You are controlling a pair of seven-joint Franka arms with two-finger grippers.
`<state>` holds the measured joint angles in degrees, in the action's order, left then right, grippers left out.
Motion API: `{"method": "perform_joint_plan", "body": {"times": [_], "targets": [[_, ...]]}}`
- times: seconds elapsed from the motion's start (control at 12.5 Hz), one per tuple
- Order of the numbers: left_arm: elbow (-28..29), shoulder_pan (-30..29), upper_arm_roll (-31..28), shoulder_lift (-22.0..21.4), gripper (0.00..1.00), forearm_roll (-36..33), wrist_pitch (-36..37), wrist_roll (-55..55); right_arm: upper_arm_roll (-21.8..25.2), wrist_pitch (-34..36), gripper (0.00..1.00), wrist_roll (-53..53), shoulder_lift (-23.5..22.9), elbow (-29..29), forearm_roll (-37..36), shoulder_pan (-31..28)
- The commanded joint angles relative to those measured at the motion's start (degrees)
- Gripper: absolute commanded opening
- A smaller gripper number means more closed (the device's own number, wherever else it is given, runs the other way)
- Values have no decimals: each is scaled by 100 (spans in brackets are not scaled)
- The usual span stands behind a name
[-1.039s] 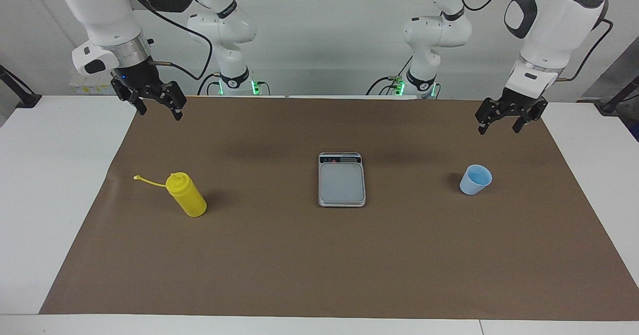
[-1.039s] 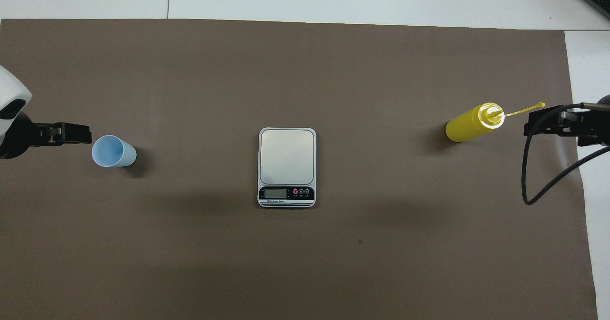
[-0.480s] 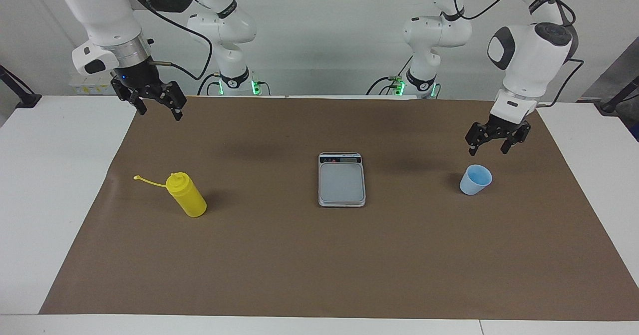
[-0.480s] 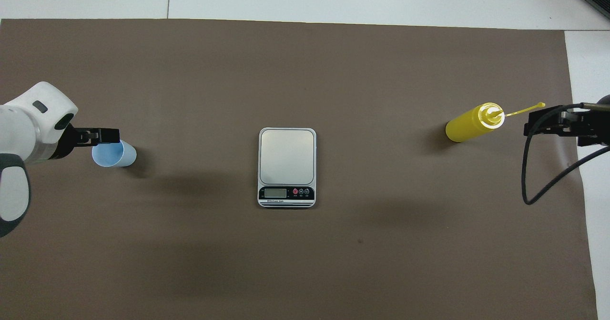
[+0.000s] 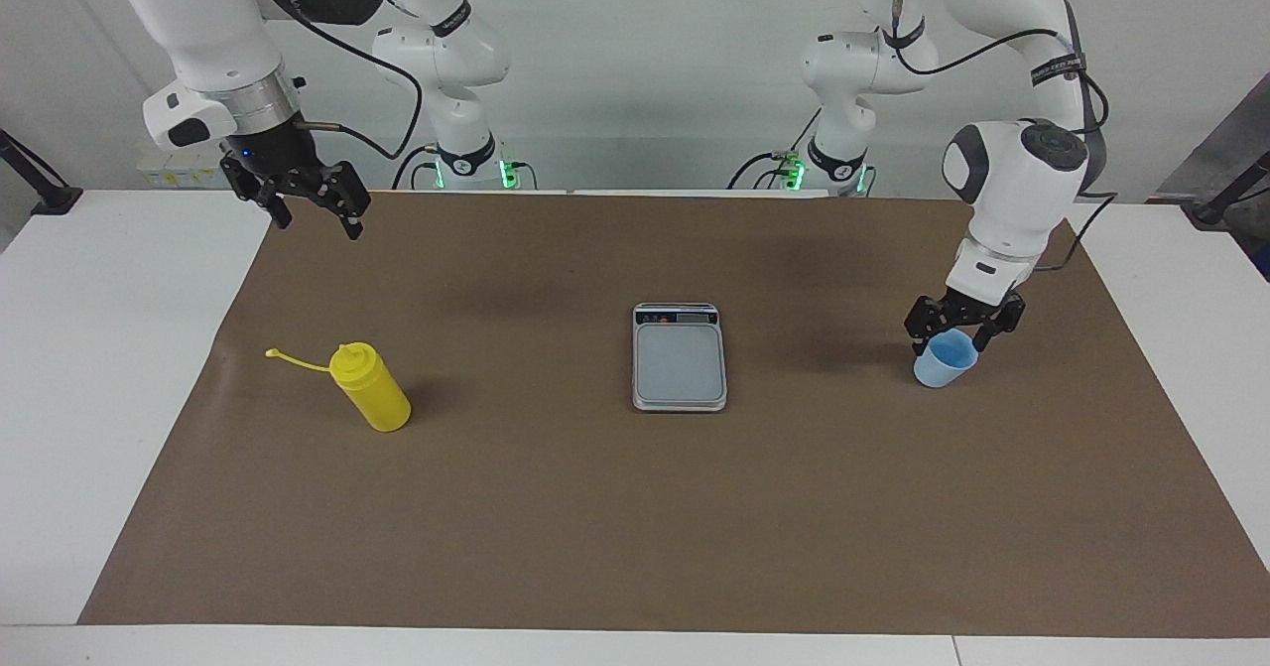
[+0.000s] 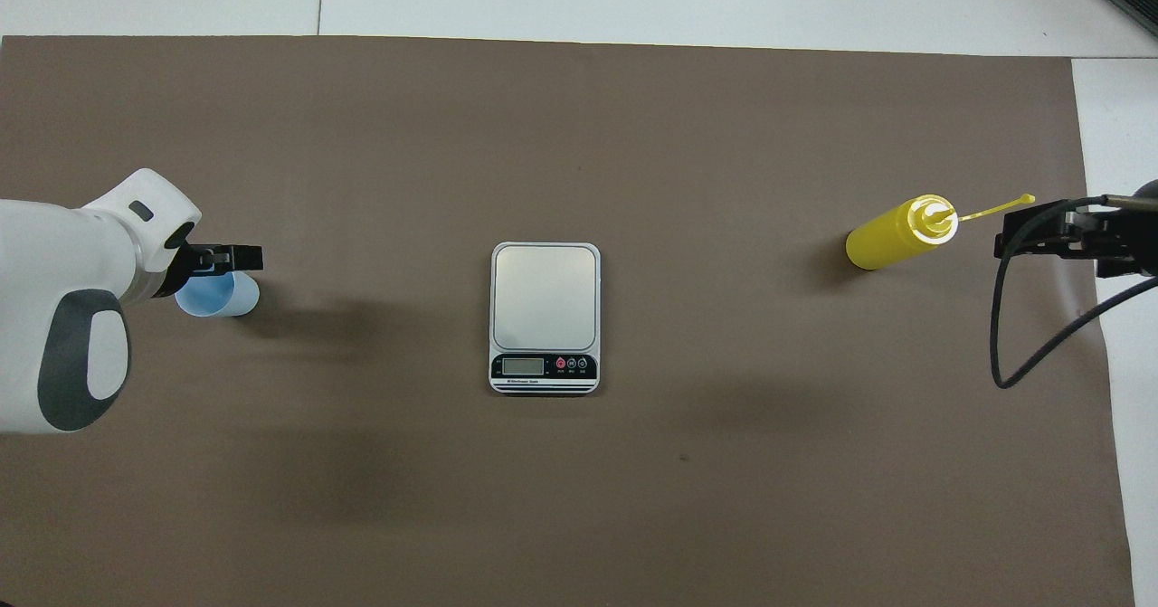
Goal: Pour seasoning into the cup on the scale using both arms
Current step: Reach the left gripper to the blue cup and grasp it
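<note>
at the left arm's end of the table, the left gripper (image 5: 957, 328) straddles the cup (image 5: 945, 360) rim, fingers spread, not gripping; the right gripper (image 5: 316, 203) waits open

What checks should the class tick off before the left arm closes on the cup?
1. Left gripper down at the cup rim, open: ok.
2. Fingers either side of the cup wall: cannot tell.
3. Cup upright on the mat, apart from the scale: ok.
4. Scale plate bare, ready for the cup: ok.
5. Bottle upright toward the right arm's end: ok.
6. Right gripper waits high, open, clear of the bottle: ok.
</note>
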<state>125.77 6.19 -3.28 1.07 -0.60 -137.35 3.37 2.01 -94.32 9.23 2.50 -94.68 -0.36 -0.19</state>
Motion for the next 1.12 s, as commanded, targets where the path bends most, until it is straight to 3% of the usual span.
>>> {"method": "perform_joint_plan", "body": {"times": [0.0,0.24,0.56,1.04], "targets": [[298,-4,11,-81,100,-45,-221,23,-8,80,100,-88,5,3,71,-43],[615,5,20,-99,100,-45,-590,40,-8,80,100,-88,5,3,71,-43],[624,14,20,172,100,-45,-809,32,-8,89,100,-70,5,3,80,-43],[562,14,20,218,97,-45,-810,32,-7,80,100,-70,5,3,80,-43]]}}
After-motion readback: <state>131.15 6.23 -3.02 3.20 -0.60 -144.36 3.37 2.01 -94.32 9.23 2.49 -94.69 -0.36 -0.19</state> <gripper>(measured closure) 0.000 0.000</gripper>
